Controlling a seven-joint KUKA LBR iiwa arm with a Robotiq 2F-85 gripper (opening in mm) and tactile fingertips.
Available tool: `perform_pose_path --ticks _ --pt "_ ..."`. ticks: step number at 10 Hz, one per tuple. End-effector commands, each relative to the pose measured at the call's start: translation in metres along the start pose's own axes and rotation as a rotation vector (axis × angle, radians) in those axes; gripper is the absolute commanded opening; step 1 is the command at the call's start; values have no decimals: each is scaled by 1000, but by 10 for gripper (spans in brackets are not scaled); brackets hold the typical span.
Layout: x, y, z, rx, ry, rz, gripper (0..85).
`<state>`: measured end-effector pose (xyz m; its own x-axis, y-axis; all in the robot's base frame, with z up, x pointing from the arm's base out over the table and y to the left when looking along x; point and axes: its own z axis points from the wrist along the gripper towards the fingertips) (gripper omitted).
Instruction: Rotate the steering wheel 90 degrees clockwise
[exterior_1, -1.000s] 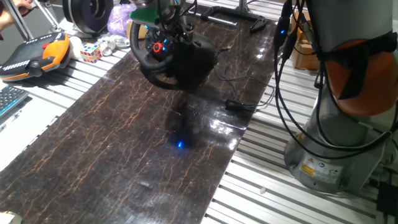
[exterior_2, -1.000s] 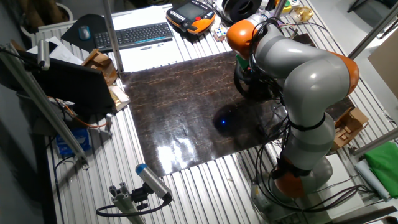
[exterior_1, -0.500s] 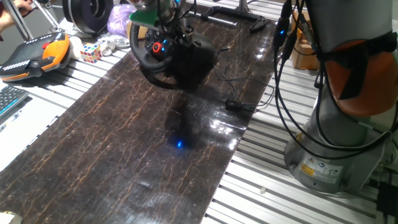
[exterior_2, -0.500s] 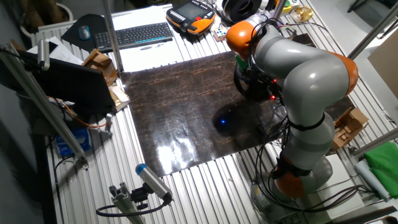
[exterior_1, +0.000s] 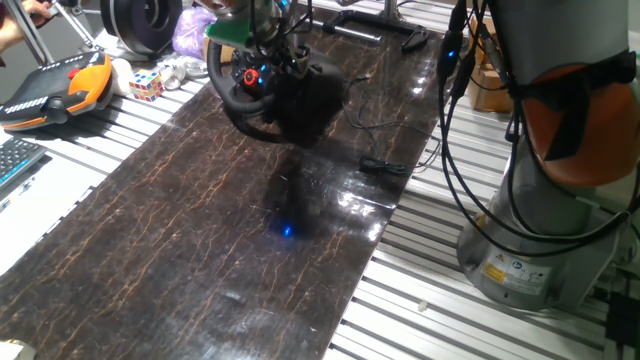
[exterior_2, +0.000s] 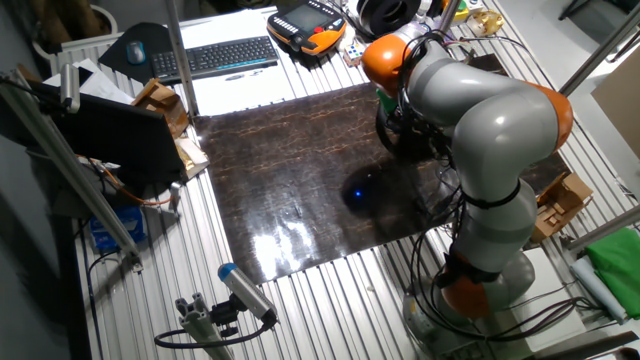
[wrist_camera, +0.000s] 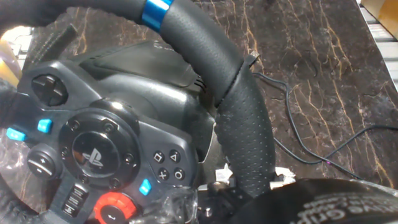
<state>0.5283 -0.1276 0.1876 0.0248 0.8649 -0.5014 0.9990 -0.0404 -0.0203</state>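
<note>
We see the steering wheel (exterior_1: 262, 92) at the upper left of the worktop (exterior_1: 200, 230). Our tool (exterior_1: 262, 48) sits right on its rim, and it is about a third open.

Hand view: PlayStation "PS" logo on the round centre button (wrist_camera: 89, 157) of the black round steering wheel hub (wrist_camera: 99, 149). Small face buttons (wrist_camera: 166, 166) beside it carry square, triangle, cross and circle symbols. Black D-pad (wrist_camera: 50, 89) at upper left has a cross shape with arrow marks. In one fixed view, a yellow-and-white sticker label (exterior_1: 513, 268) sits on the grey robot base (exterior_1: 530, 250); print too small to read. No other legible text, except a partly legible "ive Grip" on the black gripper.
</note>
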Motion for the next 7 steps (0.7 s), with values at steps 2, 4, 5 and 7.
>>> perform_pose_path --ticks 2,4,5,7 --pt "-3 3 -5 3 20 20 10" --pt "-4 4 -5 -12 36 38 10" --pt "-4 3 -4 -24 33 42 10" --pt "0 2 0 -30 31 53 10"
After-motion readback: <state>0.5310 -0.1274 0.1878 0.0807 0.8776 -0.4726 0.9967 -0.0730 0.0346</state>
